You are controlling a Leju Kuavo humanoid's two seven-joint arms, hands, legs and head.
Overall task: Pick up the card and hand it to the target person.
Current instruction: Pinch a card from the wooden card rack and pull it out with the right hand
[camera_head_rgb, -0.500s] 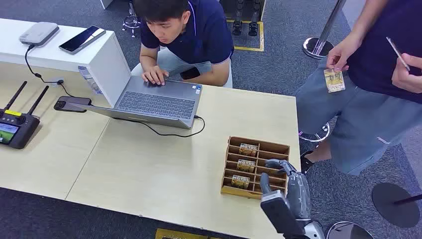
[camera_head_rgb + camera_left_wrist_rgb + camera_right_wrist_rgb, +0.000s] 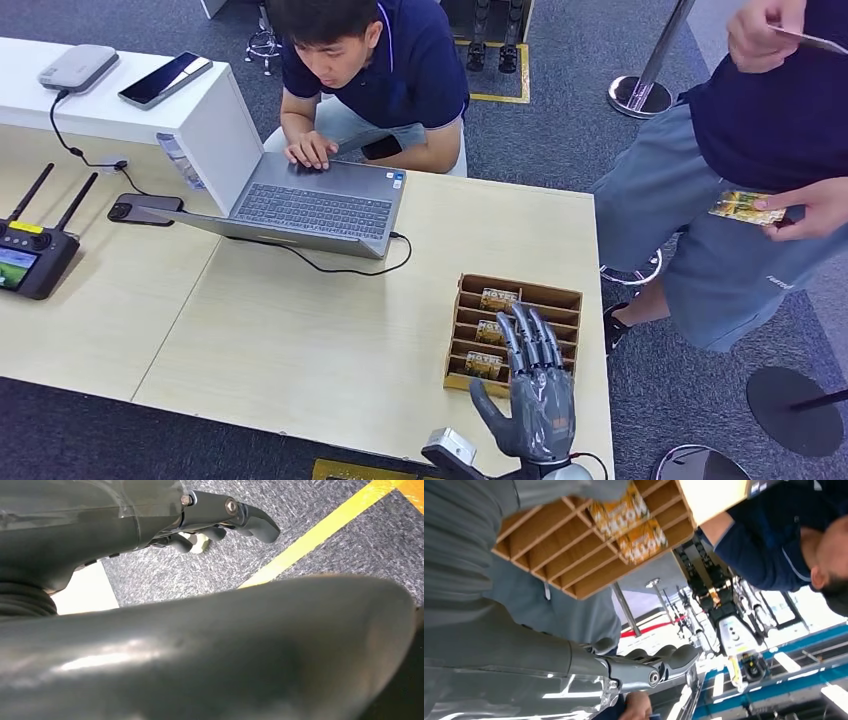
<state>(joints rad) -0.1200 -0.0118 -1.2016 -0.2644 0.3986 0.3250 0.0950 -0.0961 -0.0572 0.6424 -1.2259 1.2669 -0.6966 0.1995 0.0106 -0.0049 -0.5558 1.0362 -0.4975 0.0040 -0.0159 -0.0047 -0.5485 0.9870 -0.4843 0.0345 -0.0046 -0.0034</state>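
A wooden card rack (image 2: 560, 297) stands at the table's near right corner, with printed cards (image 2: 498, 299) standing in its left slots. My right hand (image 2: 532, 390) hovers over the rack's near edge, back up, fingers stretched apart, holding nothing. In the right wrist view the rack (image 2: 574, 550) and its cards (image 2: 620, 513) lie beyond my right hand (image 2: 649, 667). A standing person (image 2: 760, 120) at the right holds one card (image 2: 742, 207) low and another thin card (image 2: 808, 41) high. My left hand (image 2: 220, 517) hangs over grey carpet, loosely bent and empty.
A seated person (image 2: 380, 70) types on a laptop (image 2: 315, 210) at the table's far side, its cable looping back left behind the screen. A remote controller (image 2: 30, 255) and a phone (image 2: 145, 208) lie at the left. A stanchion base (image 2: 640, 95) stands behind.
My right hand has turned back-up, spread its fingers and shifted left over the rack. The standing person passed the printed card to the other hand and raised the thin card higher.
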